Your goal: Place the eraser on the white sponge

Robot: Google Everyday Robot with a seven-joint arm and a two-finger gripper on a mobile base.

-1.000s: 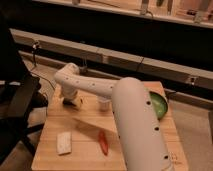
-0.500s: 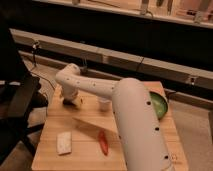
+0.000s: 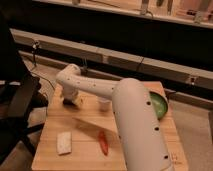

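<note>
In the camera view, my pincer hangs low over the far left part of the counter, at the end of my white arm, which sweeps in from the near right. Against the two earlier pictures almost nothing has shifted: the pincer sits in very nearly the same spot and at the same height, and everything else lies where it lay. I read that as a pause right at the pick-up and not as a carry, so the placing itself is still wholly ahead of me. A small dark shape touches the underside of the pincer, and I take it for the eraser. It merges with the pincer's own dark parts and its shadow, so I cannot tell how wide my pincer stands or whether it already has hold of anything. The white sponge lies bare on the near side of the pincer, well apart from it and toward the camera, with nothing on top. A red chili-shaped thing lies beside the sponge, further from the pincer. A small white cup stands just beyond my forearm, level with the pincer. A green bowl shows only in part, because my upper arm covers its left side and much of the counter's right half.
</note>
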